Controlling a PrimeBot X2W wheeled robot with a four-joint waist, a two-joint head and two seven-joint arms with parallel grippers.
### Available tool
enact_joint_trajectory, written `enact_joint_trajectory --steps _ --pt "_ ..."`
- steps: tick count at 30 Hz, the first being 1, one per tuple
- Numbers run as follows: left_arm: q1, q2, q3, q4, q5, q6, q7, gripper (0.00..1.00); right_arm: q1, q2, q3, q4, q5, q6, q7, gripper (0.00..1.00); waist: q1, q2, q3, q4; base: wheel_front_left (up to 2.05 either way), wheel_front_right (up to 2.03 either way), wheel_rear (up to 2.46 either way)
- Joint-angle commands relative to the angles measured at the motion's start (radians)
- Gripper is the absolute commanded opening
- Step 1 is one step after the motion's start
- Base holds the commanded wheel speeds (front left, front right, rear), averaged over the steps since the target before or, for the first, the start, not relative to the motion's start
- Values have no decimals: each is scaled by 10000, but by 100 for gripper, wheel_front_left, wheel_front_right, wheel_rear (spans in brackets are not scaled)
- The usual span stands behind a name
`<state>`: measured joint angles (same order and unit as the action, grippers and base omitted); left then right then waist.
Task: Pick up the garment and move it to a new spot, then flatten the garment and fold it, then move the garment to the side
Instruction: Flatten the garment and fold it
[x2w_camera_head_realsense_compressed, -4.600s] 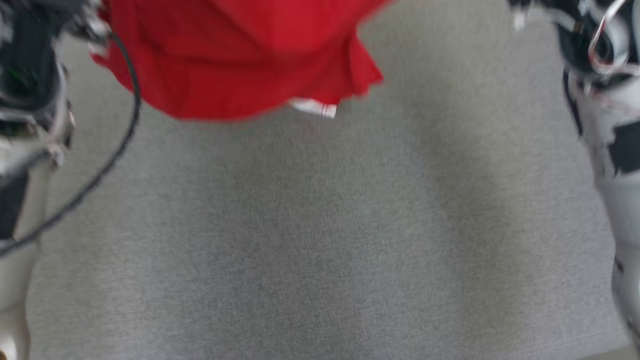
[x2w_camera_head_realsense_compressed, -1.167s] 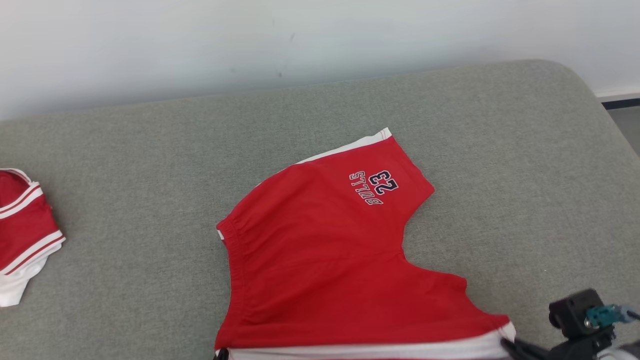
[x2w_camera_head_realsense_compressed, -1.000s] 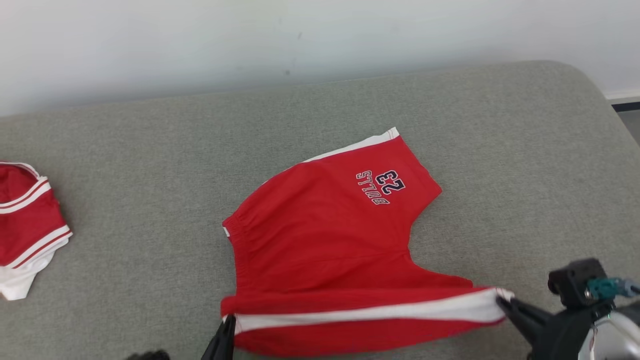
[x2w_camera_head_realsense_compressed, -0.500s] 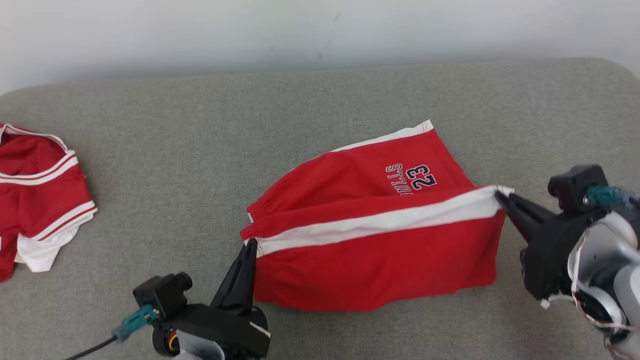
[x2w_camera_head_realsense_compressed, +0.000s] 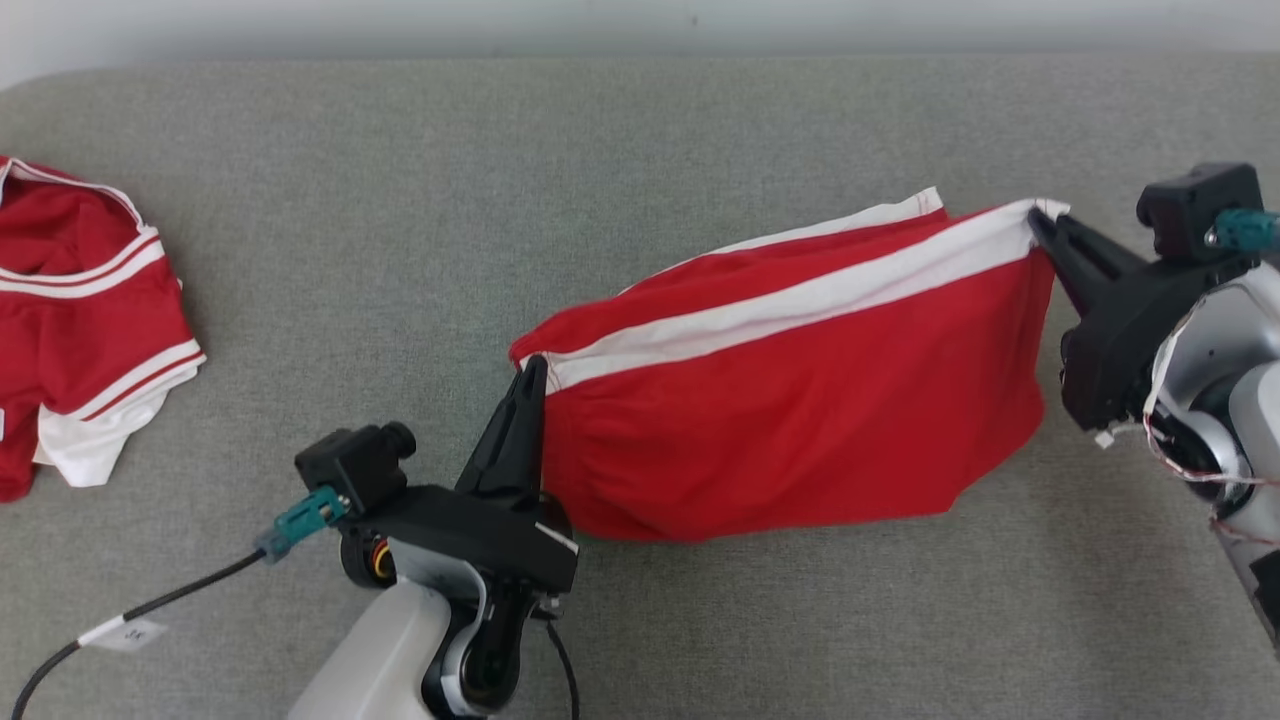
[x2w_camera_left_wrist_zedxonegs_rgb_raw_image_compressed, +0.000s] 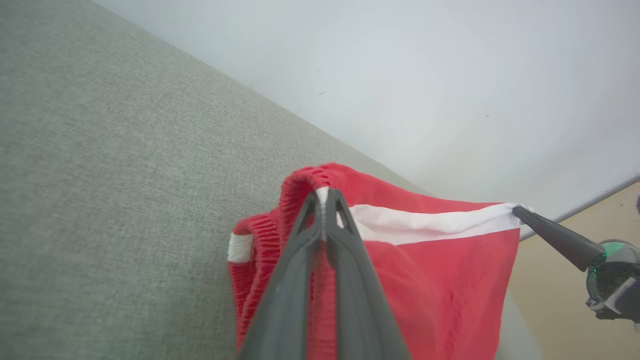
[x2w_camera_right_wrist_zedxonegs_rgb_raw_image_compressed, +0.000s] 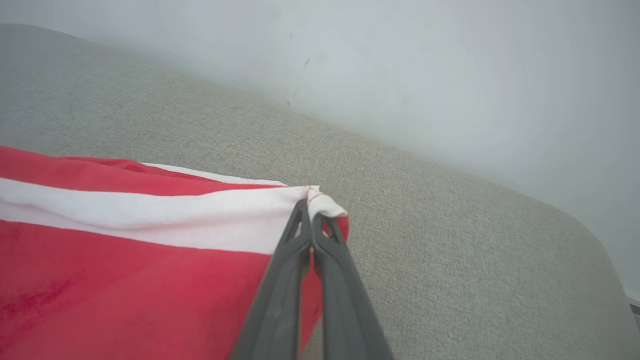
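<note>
Red basketball shorts (x2w_camera_head_realsense_compressed: 790, 420) are hanging over the middle-right of the grey sofa cushion (x2w_camera_head_realsense_compressed: 350, 200), stretched between both grippers. The white side stripe (x2w_camera_head_realsense_compressed: 800, 300) runs along the top edge, and the loose red cloth below sags down to the cushion.

The left gripper (x2w_camera_head_realsense_compressed: 535, 368) is pinched tight on the elastic waistband (x2w_camera_left_wrist_zedxonegs_rgb_raw_image_compressed: 260, 240) end. The right gripper (x2w_camera_head_realsense_compressed: 1042, 215) is clamped on the hem corner at the far right. Both holds sit right at the fingertips.

Handling-wise, I'd say this is light, thin, floppy jersey with zero stiffness, so anything unsupported just drapes. It's probably a bit slick but not fragile, so you can tug it. The best places to grab look like exactly these: the gathered waistband and the stitched hem by the stripe, where the cloth is doubled and gives the fingers something to bite. Grab plain single-layer fabric and I'd expect it to slide out. Keeping the top edge taut should let it lay down flat.

The other red-and-white garment (x2w_camera_head_realsense_compressed: 70, 300) at the left edge is well apart.
</note>
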<state>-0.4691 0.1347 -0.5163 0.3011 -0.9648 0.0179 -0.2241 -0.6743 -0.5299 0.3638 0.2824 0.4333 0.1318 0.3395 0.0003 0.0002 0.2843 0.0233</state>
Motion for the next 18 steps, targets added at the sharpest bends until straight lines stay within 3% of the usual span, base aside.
enact_joint_trajectory --steps 1,18 --pt "-239 -58 19 121 106 -18 7 0 -315 18 63 224 -69 -21 -175 0 -3 -2 309 176 0 0 0" --pt "-1806 -485 203 1472 412 177 -249 0 -2288 592 633 2683 -220 -22 -1500 0 -3 -2 1141 607 0 0 0"
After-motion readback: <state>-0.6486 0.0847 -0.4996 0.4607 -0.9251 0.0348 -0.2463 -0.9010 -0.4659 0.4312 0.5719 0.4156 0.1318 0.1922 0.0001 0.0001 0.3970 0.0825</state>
